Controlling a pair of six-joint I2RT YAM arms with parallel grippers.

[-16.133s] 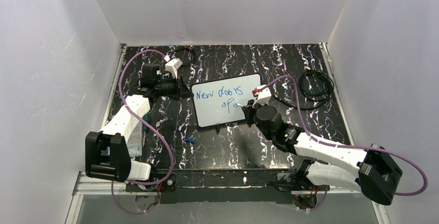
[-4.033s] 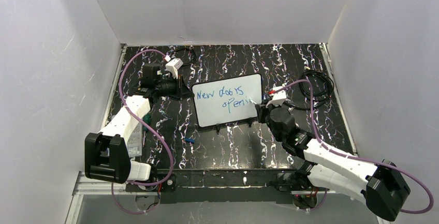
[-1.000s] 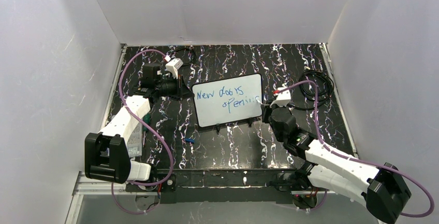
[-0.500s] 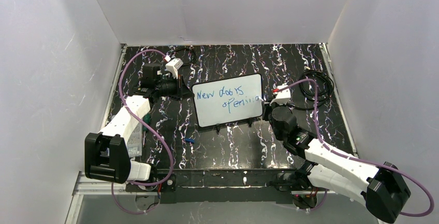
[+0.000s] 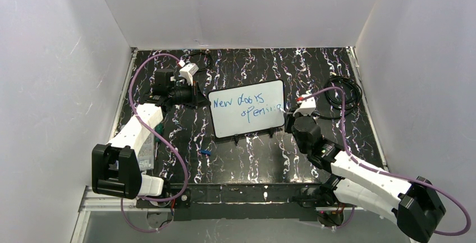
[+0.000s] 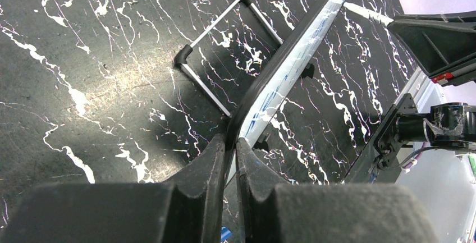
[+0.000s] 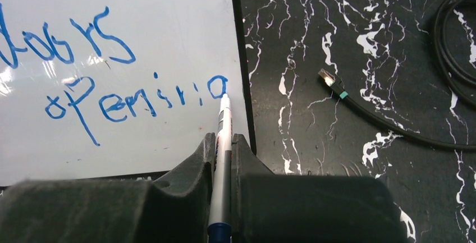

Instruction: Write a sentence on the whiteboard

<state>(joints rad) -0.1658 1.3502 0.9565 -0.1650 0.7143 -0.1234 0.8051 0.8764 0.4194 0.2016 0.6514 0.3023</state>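
Writing: sentence [image 7: 120, 108] reads "New doors openin", final g only a loop, nearly done I'd say
Right claw [image 7: 223, 139]: clamped on marker [image 7: 223, 122]
Left claw [image 6: 231, 142]: pinching whiteboard [image 5: 241, 128] edge

Whiteboard [image 5: 247, 126] at centre of table [image 5: 247, 161], blue sentence [image 5: 238, 102] in two lines. Left gripper [image 5: 202, 98] at its left edge; right gripper [image 5: 285, 117] at its right.

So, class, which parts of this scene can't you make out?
- Right wrist: sentence start, cut off by the left edge.
- Left wrist: whiteboard seen edge-on, writing unreadable.
- Right wrist: marker's back end, cut off by the bottom edge.
- Top: marker tip, too small to see.
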